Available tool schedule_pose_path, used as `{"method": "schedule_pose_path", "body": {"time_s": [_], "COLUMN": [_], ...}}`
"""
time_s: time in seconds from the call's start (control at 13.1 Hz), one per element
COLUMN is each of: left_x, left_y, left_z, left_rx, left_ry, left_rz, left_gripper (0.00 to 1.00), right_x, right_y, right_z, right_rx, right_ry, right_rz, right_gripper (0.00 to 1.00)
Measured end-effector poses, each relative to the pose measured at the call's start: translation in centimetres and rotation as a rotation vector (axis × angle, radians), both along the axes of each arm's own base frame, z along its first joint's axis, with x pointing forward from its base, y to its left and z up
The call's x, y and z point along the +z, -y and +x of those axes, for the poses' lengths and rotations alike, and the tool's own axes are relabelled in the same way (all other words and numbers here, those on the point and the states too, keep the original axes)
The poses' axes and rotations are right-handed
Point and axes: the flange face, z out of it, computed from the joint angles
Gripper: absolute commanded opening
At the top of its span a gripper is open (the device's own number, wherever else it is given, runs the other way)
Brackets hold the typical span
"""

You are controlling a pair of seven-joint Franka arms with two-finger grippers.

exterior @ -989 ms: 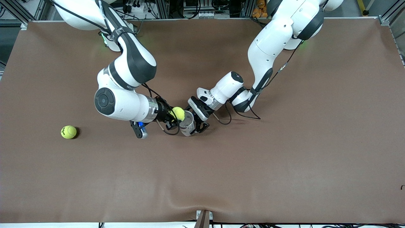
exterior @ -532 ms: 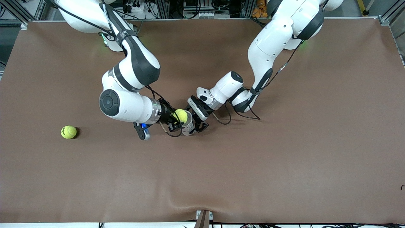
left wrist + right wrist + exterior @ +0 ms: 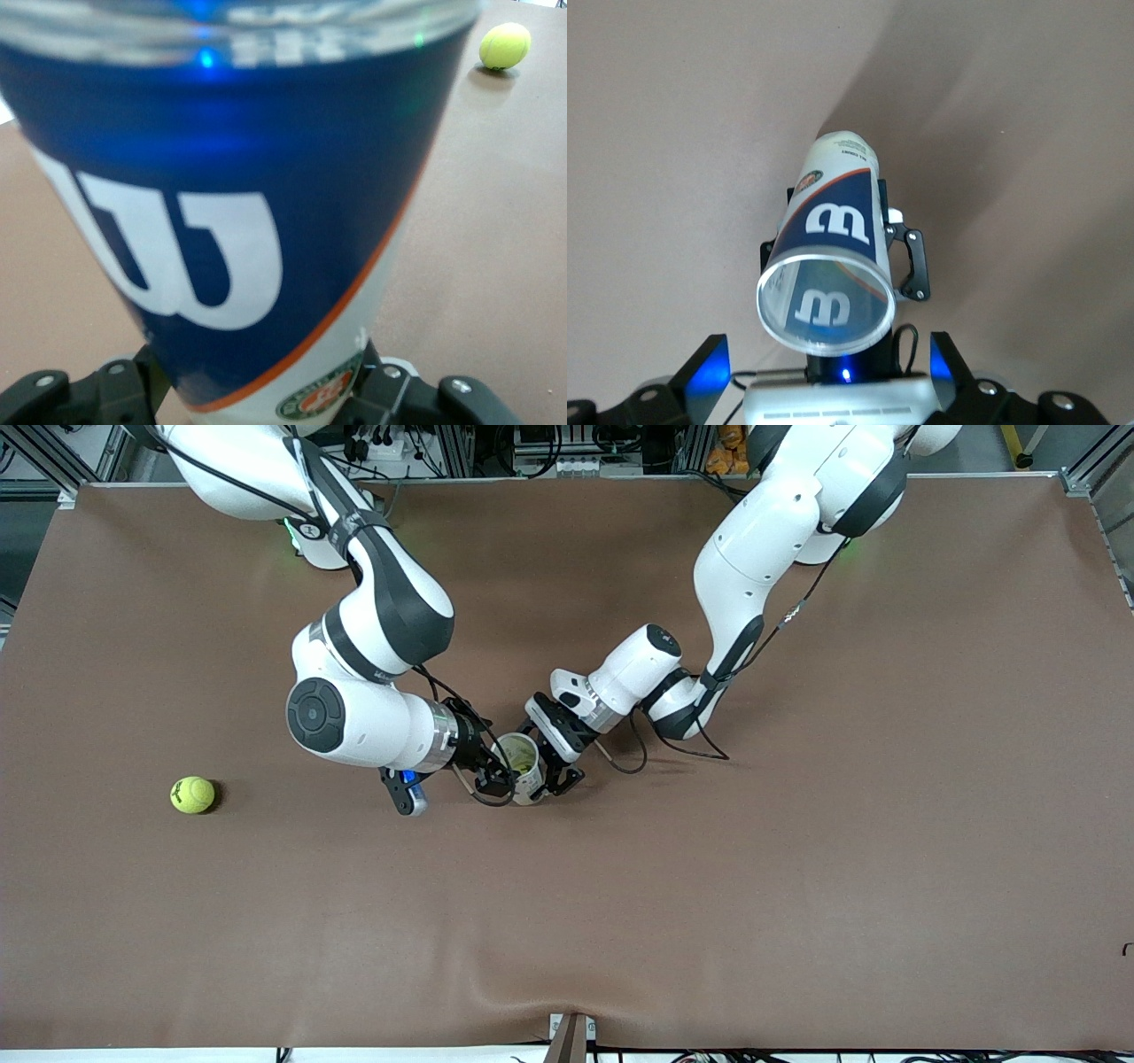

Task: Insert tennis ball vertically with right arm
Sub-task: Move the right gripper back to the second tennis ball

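**Ball Can Held Upright; Right Fingers Released Above Its Mouth**

The worktop (image 3: 797,886) is covered with a brown mat. Near its middle stands a clear tennis ball can (image 3: 523,766) with a blue, white and orange printed label. The can is upright with its open mouth facing up.

The left gripper (image 3: 551,773) reaches in from the left arm's end and grasps the lower part of the can. In the left wrist view, the can (image 3: 239,221) fills most of the picture, with a black finger (image 3: 390,394) pressed against each side of its base.

The right arm (image 3: 372,682) reaches in from its own end. The right gripper (image 3: 496,766) is positioned just beside and above the can's rim. In the right wrist view, the can mouth (image 3: 826,301) lies directly below the camera. The right fingers (image 3: 709,363) are spread wide on either side and hold nothing.

In the front view, a yellow-green tint shows inside the can; whether this is a ball cannot be confirmed.

A second tennis ball (image 3: 192,794) rests on the worktop toward the right arm's end, well apart from the can. It also appears in the left wrist view (image 3: 505,46).
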Motion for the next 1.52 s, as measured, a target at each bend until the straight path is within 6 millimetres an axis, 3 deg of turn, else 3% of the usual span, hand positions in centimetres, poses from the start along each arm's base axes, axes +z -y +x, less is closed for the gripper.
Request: {"method": "schedule_pose_path", "body": {"time_s": [0.15, 0.3, 0.53, 0.84, 0.99, 1.14, 1.29, 1.52], "left_x": [0.0, 0.0, 0.0, 0.0, 0.0, 0.0, 0.0, 0.0], "left_y": [0.0, 0.0, 0.0, 0.0, 0.0, 0.0, 0.0, 0.0], "left_z": [0.0, 0.0, 0.0, 0.0, 0.0, 0.0, 0.0, 0.0], "left_rx": [0.0, 0.0, 0.0, 0.0, 0.0, 0.0, 0.0, 0.0], "left_ry": [0.0, 0.0, 0.0, 0.0, 0.0, 0.0, 0.0, 0.0], "left_rz": [0.0, 0.0, 0.0, 0.0, 0.0, 0.0, 0.0, 0.0], "left_gripper": [0.79, 0.79, 0.79, 0.79, 0.79, 0.79, 0.79, 0.79], "right_x": [2.4, 3.2, 1.8, -0.9, -1.8, -4.1, -8.2, -12.3], "right_y": [2.3, 7.4, 16.6, 26.8, 33.2, 39.5, 44.7, 49.5], "right_z": [1.2, 3.0, 4.7, 5.8, 6.6, 6.9, 6.0, 4.1], "right_rx": [0.01, 0.079, 0.286, 0.609, 0.705, 0.771, 0.845, 0.937], "right_ry": [-0.002, 0.0, 0.005, 0.0, 0.035, 0.083, 0.126, 0.149], "right_rz": [-0.002, 0.006, -0.078, -0.163, -0.173, -0.173, -0.14, -0.087], "right_gripper": [1.0, 1.0, 1.0, 1.0, 1.0, 1.0, 1.0, 1.0]}}
